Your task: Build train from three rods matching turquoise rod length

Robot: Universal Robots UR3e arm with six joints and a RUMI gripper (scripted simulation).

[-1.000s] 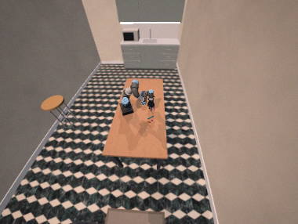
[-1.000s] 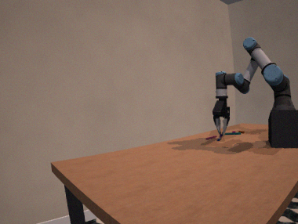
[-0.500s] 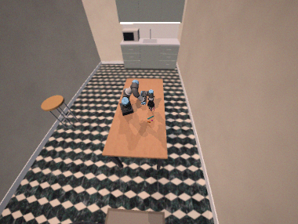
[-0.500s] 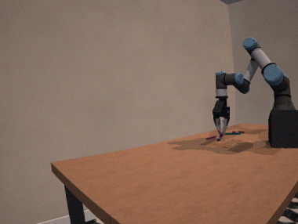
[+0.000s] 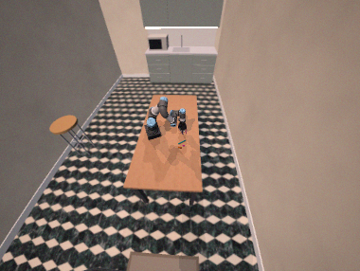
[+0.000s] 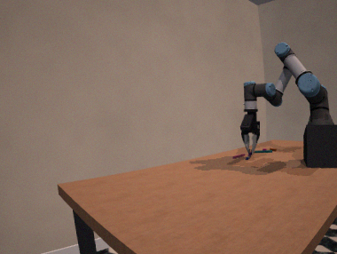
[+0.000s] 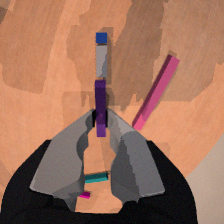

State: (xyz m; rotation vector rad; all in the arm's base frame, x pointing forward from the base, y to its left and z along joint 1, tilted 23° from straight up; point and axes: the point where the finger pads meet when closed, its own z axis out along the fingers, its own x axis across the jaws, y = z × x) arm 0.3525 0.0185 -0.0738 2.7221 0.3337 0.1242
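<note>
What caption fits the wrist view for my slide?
The tool grips the purple rod, in line with the grey and blue rods; the pink rod lies apart.

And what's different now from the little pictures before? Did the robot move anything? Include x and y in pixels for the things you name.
Nothing I can see has changed. The arm (image 5: 163,109) (image 6: 295,66) and gripper (image 5: 184,131) (image 6: 249,152) (image 7: 101,110) look the same, low over the table (image 5: 163,172) (image 6: 177,200) (image 7: 35,110). The gripper is shut on the purple rod (image 7: 101,95) now, but the earlier pictures are too small to tell about the rods.
</note>
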